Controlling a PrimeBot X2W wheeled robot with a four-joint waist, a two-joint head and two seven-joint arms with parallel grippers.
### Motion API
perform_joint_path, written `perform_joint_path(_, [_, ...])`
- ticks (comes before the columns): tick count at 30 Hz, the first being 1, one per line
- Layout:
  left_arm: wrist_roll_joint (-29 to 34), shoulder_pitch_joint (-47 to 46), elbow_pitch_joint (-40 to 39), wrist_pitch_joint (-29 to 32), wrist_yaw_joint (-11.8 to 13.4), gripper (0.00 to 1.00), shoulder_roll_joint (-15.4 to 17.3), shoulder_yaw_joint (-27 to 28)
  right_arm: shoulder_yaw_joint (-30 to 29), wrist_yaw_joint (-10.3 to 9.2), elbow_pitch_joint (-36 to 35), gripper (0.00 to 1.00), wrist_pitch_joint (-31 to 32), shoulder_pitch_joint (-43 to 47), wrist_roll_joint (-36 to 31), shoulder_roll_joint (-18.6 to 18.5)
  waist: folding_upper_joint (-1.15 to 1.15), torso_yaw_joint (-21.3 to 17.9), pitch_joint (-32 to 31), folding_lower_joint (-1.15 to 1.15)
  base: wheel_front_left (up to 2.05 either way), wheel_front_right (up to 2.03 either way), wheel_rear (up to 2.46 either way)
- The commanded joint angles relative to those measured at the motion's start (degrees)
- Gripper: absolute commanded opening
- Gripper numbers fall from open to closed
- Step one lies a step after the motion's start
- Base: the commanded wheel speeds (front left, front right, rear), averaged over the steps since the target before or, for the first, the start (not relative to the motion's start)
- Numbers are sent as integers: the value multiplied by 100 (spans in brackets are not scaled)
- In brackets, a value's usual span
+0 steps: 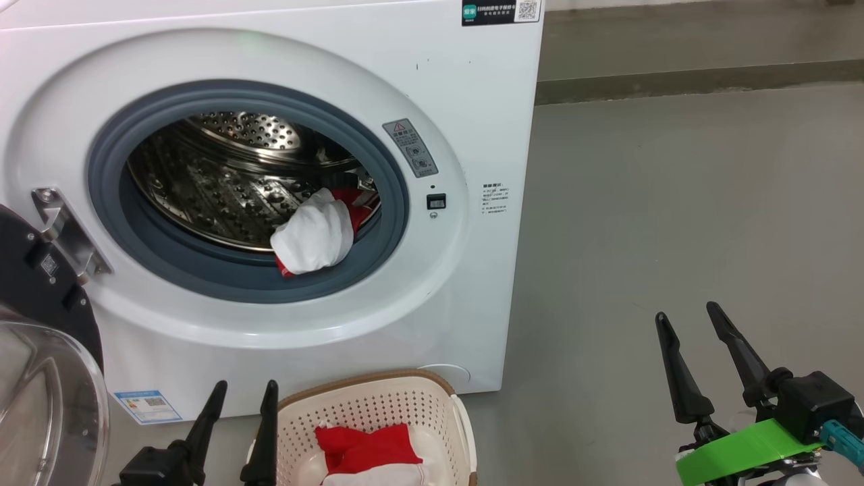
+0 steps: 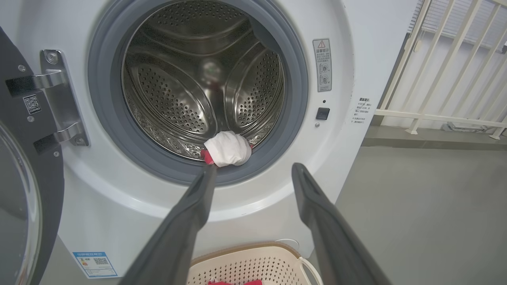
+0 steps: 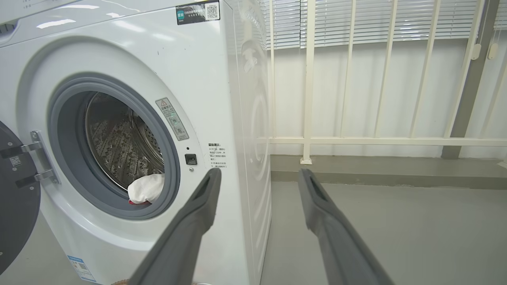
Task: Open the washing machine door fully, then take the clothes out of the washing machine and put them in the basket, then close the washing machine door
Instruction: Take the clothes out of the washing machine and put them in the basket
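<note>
Hovering wide-jawed and empty just beside the basket [image 1: 368, 381], the left gripper [image 1: 246, 386] looks lined up to fetch the clothes [image 1: 314, 233] slumped on the washing machine [image 1: 472, 101] drum's front lip, its door [image 1: 40, 283] swung aside, while the equally spread right gripper [image 1: 686, 312] hangs clear over the floor.

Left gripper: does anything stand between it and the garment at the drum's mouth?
Nothing visible does. The left gripper, open, faces the red and white garment lying on the grey ring; the washing machine door is swung aside to the left.
</note>
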Motion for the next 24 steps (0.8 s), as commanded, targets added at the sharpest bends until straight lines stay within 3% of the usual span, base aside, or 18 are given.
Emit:
perform_joint_path(1, [2, -102, -131, -69, -26, 100, 106, 184, 147, 28, -132, 100, -37, -79, -8, -80, 0, -3, 3, 0, 0, 0, 0])
perform_joint_path(24, [-48, -603, 270, -69, 24, 100, 88, 162, 201, 28, -177, 100, -37, -159, -3, -78, 0, 60, 375, 0, 0, 0, 0])
